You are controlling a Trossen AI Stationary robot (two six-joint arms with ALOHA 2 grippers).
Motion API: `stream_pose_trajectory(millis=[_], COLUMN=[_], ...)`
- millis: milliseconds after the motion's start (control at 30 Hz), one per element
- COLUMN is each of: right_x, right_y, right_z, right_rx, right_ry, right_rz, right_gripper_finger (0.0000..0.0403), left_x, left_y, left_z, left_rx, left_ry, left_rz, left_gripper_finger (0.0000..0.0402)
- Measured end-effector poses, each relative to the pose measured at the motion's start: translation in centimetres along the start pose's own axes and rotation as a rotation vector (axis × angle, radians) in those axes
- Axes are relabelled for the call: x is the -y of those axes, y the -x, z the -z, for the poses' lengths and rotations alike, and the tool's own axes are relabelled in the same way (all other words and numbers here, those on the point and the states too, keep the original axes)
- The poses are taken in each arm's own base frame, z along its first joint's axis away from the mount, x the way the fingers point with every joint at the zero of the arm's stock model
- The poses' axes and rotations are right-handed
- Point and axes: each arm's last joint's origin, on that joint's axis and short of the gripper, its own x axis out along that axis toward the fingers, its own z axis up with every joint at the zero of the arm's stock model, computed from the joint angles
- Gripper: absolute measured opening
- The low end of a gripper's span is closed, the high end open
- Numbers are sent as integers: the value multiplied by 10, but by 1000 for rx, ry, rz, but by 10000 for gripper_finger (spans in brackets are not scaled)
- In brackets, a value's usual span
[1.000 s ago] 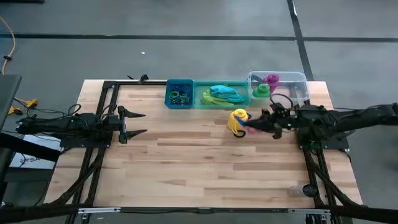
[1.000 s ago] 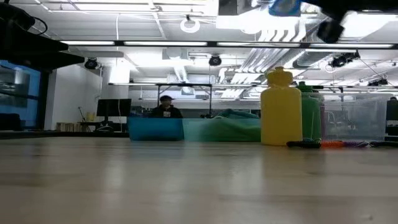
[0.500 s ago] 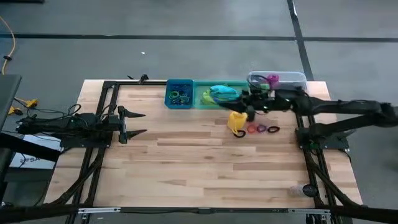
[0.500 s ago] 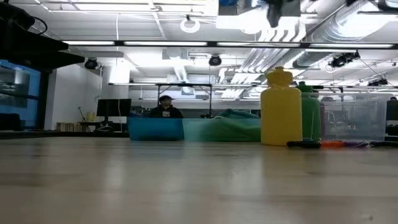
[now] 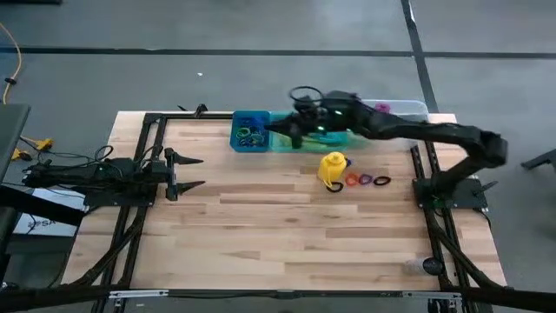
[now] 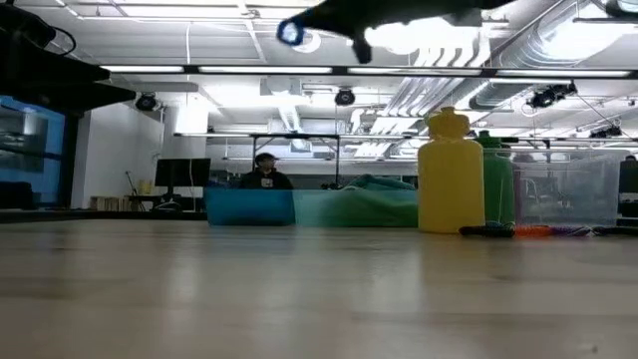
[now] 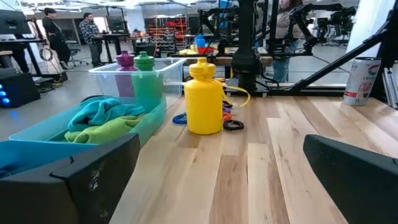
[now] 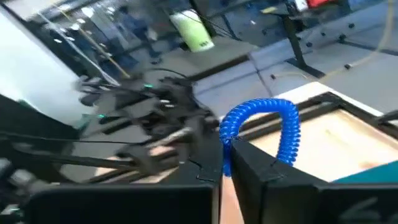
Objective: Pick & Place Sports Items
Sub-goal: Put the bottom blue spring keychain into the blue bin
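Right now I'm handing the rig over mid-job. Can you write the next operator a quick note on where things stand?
Right gripper: shut on a blue coiled ring, raised over the bins near the blue bin.
Left gripper: open, empty, parked at the table's left side.
Done: rings in the blue bin; teal cloth and lime cloth in the green bin; purple bottle and green bottle in the clear bin.
Left: drop the held ring; yellow bottle and the loose rings beside it are on the table.

My right end effector [image 6: 304,30] hangs high, pinching a blue ring [image 6: 289,32]; below, a yellow bottle [image 6: 451,175] stands upright on the counter [image 6: 299,289].
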Motion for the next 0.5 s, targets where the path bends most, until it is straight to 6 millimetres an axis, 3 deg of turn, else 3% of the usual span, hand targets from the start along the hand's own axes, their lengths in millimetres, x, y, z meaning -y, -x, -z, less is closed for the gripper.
stream_pose_trajectory(millis=[200, 500], right_x=[33, 84], right_y=[-36, -72], right_z=[-6, 8], right_rx=[-24, -54], right_ry=[31, 52], right_rz=[67, 168], right_gripper_finger=[0, 0], left_x=[0, 0], left_y=[0, 0], left_z=[0, 0], left_rx=[-1, -1], left_ry=[0, 0], left_rz=[0, 0], left_gripper_finger=[368, 368])
